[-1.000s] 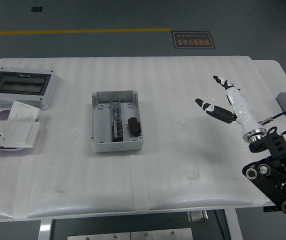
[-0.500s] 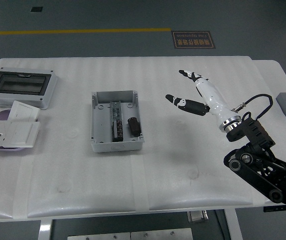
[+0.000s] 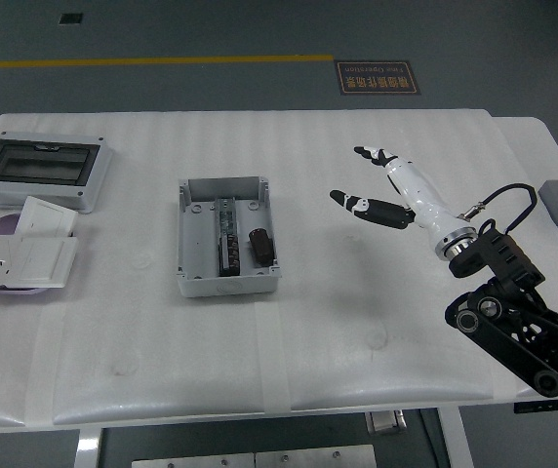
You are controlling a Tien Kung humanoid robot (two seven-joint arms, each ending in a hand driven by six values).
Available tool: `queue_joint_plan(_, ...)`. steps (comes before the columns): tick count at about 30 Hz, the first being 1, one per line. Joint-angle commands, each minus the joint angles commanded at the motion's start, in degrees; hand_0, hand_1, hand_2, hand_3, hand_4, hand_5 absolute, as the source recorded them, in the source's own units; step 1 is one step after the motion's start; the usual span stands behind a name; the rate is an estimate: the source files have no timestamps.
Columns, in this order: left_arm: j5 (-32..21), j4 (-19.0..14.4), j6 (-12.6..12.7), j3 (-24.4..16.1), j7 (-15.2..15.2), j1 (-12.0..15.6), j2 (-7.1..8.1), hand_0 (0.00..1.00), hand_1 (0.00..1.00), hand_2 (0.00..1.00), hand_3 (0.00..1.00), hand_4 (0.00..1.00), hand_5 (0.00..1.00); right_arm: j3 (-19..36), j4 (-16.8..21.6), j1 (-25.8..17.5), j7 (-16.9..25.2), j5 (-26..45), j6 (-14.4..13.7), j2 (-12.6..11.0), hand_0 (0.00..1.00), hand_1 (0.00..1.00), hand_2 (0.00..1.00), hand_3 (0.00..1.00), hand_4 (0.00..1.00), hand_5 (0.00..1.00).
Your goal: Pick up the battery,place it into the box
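Battery [image 3: 259, 246]: looked like it was already sitting inside the box, a small dark cylinder lying right of the terminal strip, toward the right wall. You'd want a closer look to be sure it lay flat, it was small in this view.

Box [image 3: 187, 234]: grey, lid off, mid tabletop, open side up. Nothing was touching it.

Right hand [image 3: 388, 185]: was up over the tabletop, well right of the box and clear of it. Fingers [image 3: 369, 154] were spread apart, thumb pointing left, and they held nothing.

Left hand: you couldn't see it at all.

Done so far: judging by where things lay, the pick and the place both read as finished. Battery in, hand empty.

Left to do: probably nothing but parking the arm. If the battery needed seating in a particular slot, I couldn't tell from here whether it was there.

Other stuff: a breaker case [image 3: 40, 172] with a dark window sat at the far left, with white socket plates [image 3: 20, 255] just in front of it, well away from the action. None of it was in your way.

Tabletop [image 3: 357, 322]: white and padded, with nothing loose near the hand.
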Motion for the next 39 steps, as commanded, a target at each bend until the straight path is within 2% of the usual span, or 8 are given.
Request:
queue_joint_plan(6,-0.3,0.0,0.0,0.2,0.0,0.0,-0.15,0.651,0.659,0.619,0.646,0.648,0.370,4.9,2.2,-1.5,-0.3,-1.8,-0.3,0.1,0.978,0.874,0.899,0.896,0.886,0.720)
queue_joint_plan(11,-0.9,0.0,0.0,0.8,-0.2,-0.1,-0.19,0.651,0.659,0.619,0.646,0.646,0.359,8.3,3.0,-2.2,0.4,1.2,-0.3,-0.5,0.977,0.873,0.899,0.896,0.885,0.719)
queue_joint_plan(16,-0.7,0.0,0.0,0.8,-0.1,-0.4,-0.02,0.650,0.660,0.619,0.646,0.644,0.355,9.9,2.5,-3.4,0.0,3.2,1.2,-0.8,0.978,0.872,0.899,0.895,0.884,0.721)
queue_joint_plan(25,-0.9,0.0,0.0,1.4,-0.2,-0.4,0.19,0.651,0.660,0.619,0.645,0.643,0.351,13.2,0.7,-4.4,-2.5,1.3,5.1,-0.3,0.978,0.873,0.902,0.896,0.855,0.718)
queue_joint_plan(34,2.0,0.0,0.0,-1.9,0.5,-0.2,-0.33,0.650,0.660,0.619,0.646,0.643,0.347,13.8,-0.9,-3.4,-1.7,3.7,5.2,-0.2,0.986,0.875,0.911,0.902,0.868,0.728)
queue_joint_plan(39,3.2,0.0,-0.3,-3.0,0.7,-0.3,-0.33,0.650,0.660,0.619,0.646,0.643,0.347,13.8,-1.6,-2.2,0.4,7.6,4.6,0.4,0.986,0.875,0.911,0.902,0.868,0.728)
